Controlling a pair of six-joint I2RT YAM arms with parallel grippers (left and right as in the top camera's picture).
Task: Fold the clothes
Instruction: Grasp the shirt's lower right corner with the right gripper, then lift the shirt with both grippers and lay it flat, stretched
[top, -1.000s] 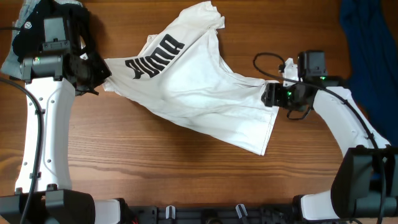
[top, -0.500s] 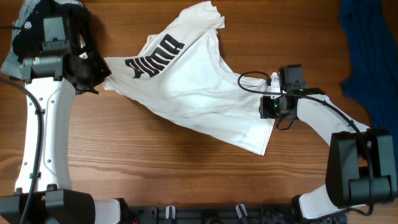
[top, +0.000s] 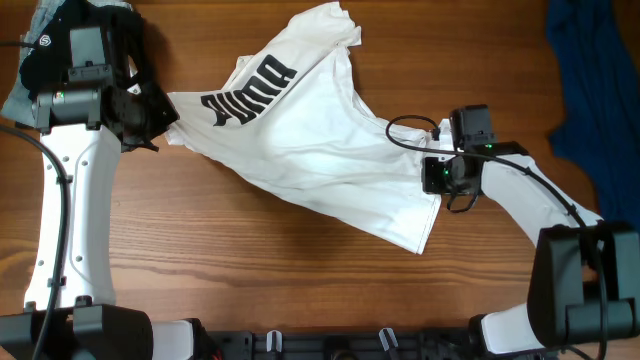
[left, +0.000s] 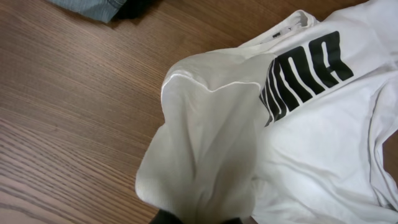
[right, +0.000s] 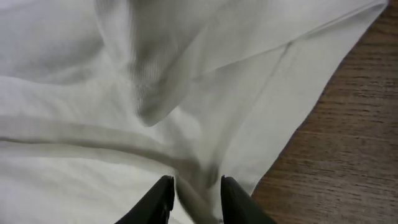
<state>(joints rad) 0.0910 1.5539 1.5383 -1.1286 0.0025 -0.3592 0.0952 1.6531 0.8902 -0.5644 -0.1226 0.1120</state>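
The white T-shirt (top: 300, 140) with black block lettering lies crumpled and slanted across the middle of the table. My left gripper (top: 165, 120) is shut on its left sleeve, which bunches up at the jaws in the left wrist view (left: 199, 219), with the lettering (left: 305, 71) beyond. My right gripper (top: 432, 175) is at the shirt's right side near the hem. In the right wrist view its fingers (right: 194, 196) are closing on a raised fold of the white cloth (right: 93, 137).
A dark blue garment (top: 590, 70) lies at the far right edge. Black and pale grey-blue garments (top: 25, 70) lie under my left arm at the top left, also in the left wrist view (left: 93, 7). Bare wood (top: 250, 260) runs along the front.
My right gripper has moved down to the shirt's right side and is closing on the cloth. The left arm and the sleeve it holds have not moved.
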